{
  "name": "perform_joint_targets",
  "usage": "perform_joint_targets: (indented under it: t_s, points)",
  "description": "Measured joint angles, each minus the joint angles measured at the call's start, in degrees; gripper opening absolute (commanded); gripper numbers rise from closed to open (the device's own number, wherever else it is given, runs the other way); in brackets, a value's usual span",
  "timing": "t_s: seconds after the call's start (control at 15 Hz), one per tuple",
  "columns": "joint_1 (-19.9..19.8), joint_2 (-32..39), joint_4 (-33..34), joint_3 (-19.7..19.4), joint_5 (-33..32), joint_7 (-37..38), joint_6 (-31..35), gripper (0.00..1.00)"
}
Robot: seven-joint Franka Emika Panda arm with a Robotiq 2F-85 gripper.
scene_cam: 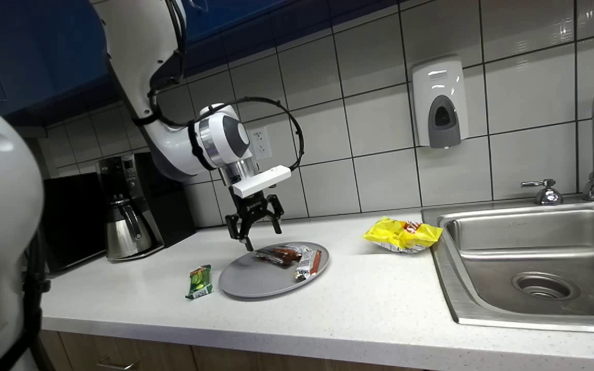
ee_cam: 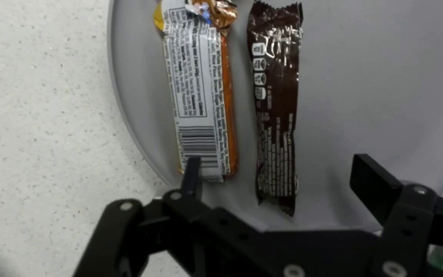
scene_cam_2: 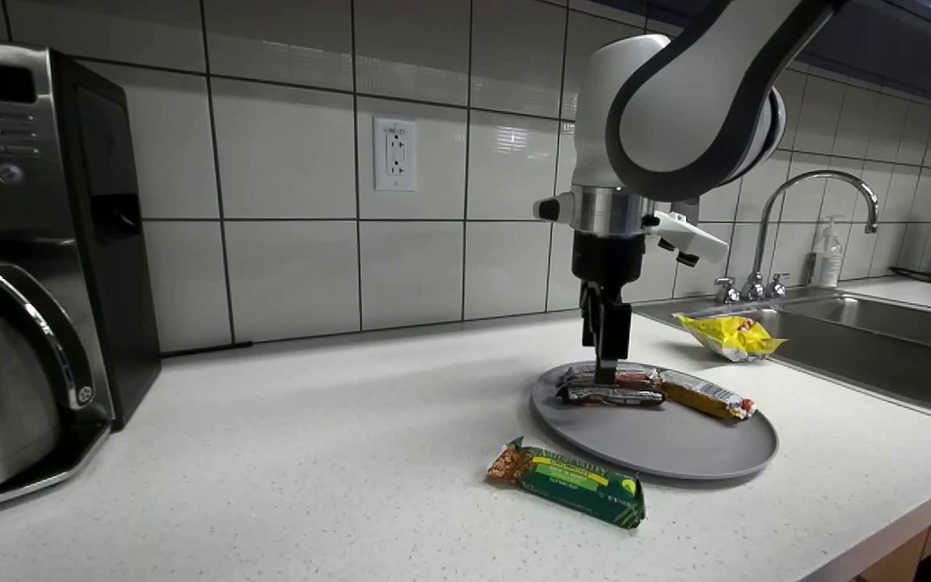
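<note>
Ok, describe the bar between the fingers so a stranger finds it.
Near the sink, a round gray plate sits on the counter. In the wrist view, the bar lies on it between the open fingers: dark brown, unlike its pale, barcoded neighbour.

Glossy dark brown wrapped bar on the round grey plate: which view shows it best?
Wrist view: the glossy dark brown wrapped bar shows end to end, unobstructed. Both exterior views show it smaller, slantwise, its print unreadable.

Narrow gap between wrapped bars [ee_cam: 277, 111]
</note>
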Motion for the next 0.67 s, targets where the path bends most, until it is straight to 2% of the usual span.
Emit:
perform_joint_targets:
  t_s: [0.67]
  points:
    - [6.5, -5.7, -2.5, 0.9, -0.5, 14.2, -4.4, 1.00]
